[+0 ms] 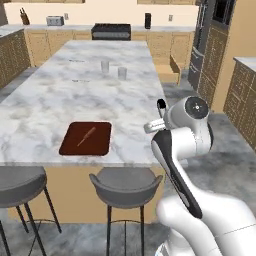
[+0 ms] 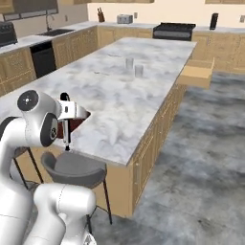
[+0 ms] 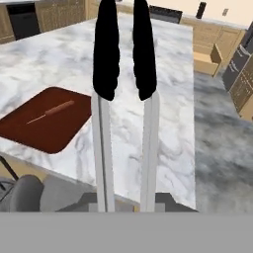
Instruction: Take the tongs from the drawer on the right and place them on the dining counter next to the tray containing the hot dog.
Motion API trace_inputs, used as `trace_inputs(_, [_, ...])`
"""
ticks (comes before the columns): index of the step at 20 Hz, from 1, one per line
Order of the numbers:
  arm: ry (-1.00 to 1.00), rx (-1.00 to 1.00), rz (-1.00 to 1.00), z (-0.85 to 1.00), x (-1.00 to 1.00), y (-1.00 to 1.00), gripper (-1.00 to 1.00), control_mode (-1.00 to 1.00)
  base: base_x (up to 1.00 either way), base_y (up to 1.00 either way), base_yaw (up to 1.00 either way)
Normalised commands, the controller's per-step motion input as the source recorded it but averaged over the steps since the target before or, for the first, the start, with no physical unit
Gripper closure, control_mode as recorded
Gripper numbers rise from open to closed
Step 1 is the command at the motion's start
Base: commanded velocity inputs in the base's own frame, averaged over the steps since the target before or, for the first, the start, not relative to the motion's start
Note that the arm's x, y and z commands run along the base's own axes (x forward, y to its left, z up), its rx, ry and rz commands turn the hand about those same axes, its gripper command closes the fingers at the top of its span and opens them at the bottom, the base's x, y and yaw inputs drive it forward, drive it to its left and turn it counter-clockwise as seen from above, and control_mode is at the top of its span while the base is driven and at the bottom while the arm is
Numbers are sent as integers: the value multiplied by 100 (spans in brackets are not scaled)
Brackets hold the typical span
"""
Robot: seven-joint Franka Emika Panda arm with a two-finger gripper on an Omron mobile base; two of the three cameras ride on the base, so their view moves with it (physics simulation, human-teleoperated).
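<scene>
Hand view shows our gripper pinching the tongs, whose dark tips reach out above the dining counter. We see the tray with the hot dog to the left; the drawer stands open far right.

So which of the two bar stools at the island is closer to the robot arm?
The right-hand stool, below the counter's corner beside the arm; the other stool stands further left at the picture's edge.
</scene>
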Motion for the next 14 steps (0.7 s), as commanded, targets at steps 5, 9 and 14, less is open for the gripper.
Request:
trace_inputs(5, [0,0,0,0,0,0,100,100,4,100,-41])
trace_inputs(9, [0,0,0,0,0,0,100,100,5,100,-31])
trace_inputs(14, [0,0,0,0,0,0,100,100,36,62,-5])
